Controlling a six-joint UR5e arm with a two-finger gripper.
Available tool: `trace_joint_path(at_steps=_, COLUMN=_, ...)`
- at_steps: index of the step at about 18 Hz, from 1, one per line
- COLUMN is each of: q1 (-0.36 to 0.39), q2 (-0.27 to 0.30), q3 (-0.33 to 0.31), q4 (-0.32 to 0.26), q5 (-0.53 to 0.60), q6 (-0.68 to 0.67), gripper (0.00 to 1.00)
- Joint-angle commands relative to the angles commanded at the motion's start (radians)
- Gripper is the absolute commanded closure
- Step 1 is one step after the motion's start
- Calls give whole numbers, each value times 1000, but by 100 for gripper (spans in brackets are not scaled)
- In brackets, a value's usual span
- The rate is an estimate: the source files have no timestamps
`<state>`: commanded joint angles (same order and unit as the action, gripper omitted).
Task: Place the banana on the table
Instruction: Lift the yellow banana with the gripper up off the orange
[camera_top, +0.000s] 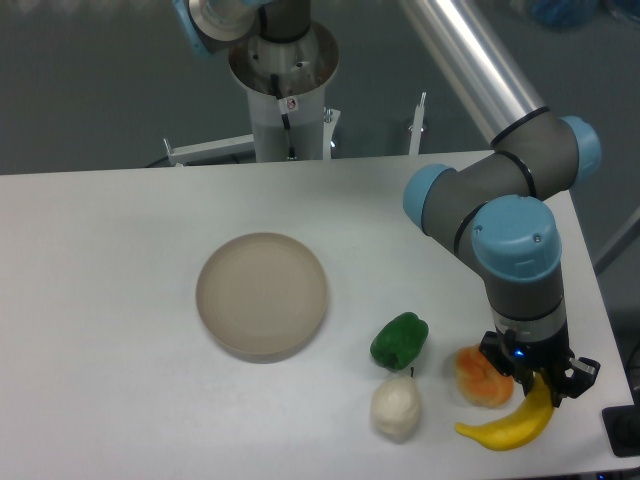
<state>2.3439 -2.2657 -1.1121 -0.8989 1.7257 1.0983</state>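
Note:
The yellow banana (510, 427) hangs in the air over the front right of the white table (120, 300). Its left tip hangs above the tabletop and its right end rises into my gripper (543, 388). The gripper points down at a slant from the grey and blue arm, and its fingers sit close against both sides of the banana's upper end, shut on it. The very tip of the banana is hidden between the fingers.
A lumpy orange fruit (482, 376) sits just left of the gripper, touching the banana's area. A green pepper (399, 340) and a white garlic-like bulb (396, 409) lie further left. A round beige plate (262, 294) stands mid-table. The table's right edge is close.

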Motion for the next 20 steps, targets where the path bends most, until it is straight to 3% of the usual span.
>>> trace_joint_path(at_steps=6, q1=0, q2=34, q3=-24, q4=-11, q5=-2, q6=2, gripper=76)
trace_joint_path(at_steps=14, q1=47, q2=207, q3=-253, q4=-14, q5=-15, q6=101, gripper=76)
trace_joint_path(at_steps=20, q1=129, q2=299, q3=-437, q4=-6, q5=-34, q6=277, gripper=76)
